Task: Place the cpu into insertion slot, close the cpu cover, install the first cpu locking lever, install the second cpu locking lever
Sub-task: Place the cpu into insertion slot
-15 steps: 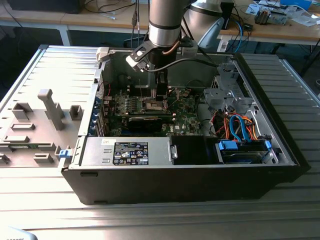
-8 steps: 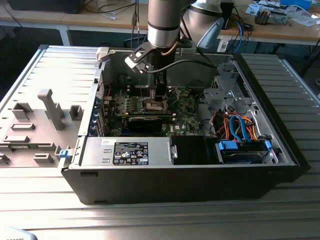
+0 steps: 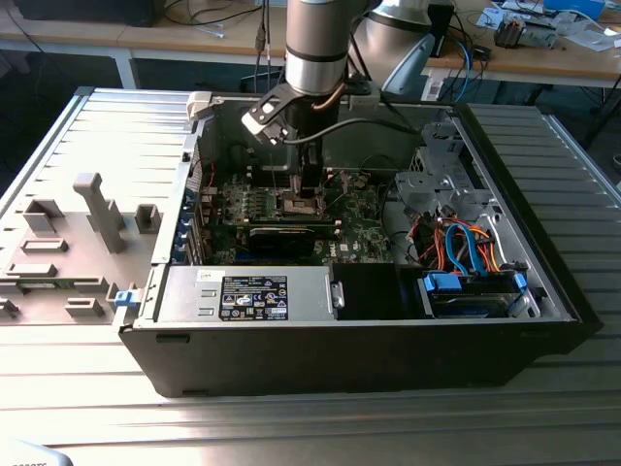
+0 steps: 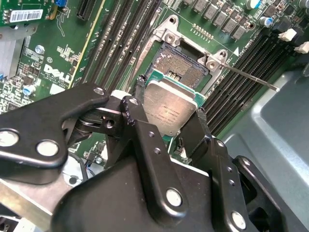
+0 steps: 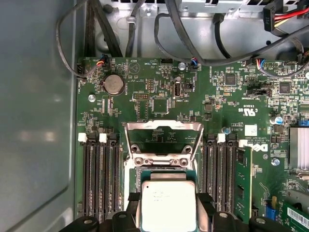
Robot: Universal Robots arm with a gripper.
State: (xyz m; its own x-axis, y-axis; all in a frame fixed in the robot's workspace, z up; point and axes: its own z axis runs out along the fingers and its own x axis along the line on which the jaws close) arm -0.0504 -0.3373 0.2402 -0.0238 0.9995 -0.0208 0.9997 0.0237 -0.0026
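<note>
Black computer case [image 3: 340, 354] lies open in the exterior view. The arm reaches down into it, with the gripper [image 3: 309, 192] right over the insertion slot [image 3: 294, 206] on the green motherboard [image 3: 361, 218].

In the second wrist view, the gripper [image 4: 170, 100] is narrowed onto the cpu [image 4: 169, 112]. Its black fingers [image 4: 199, 124] pinch opposite edges. The chip partly overlaps the insertion slot [image 4: 182, 65]; whether it touches the slot I cannot tell. A thin locking lever [image 4: 251, 77] juts out beside the slot.

In the first wrist view, the gripper [image 5: 168, 209] holds the cpu [image 5: 168, 203] over the insertion slot [image 5: 164, 172]. The cpu cover [image 5: 163, 126] stands flipped up at the slot's far edge.
</note>
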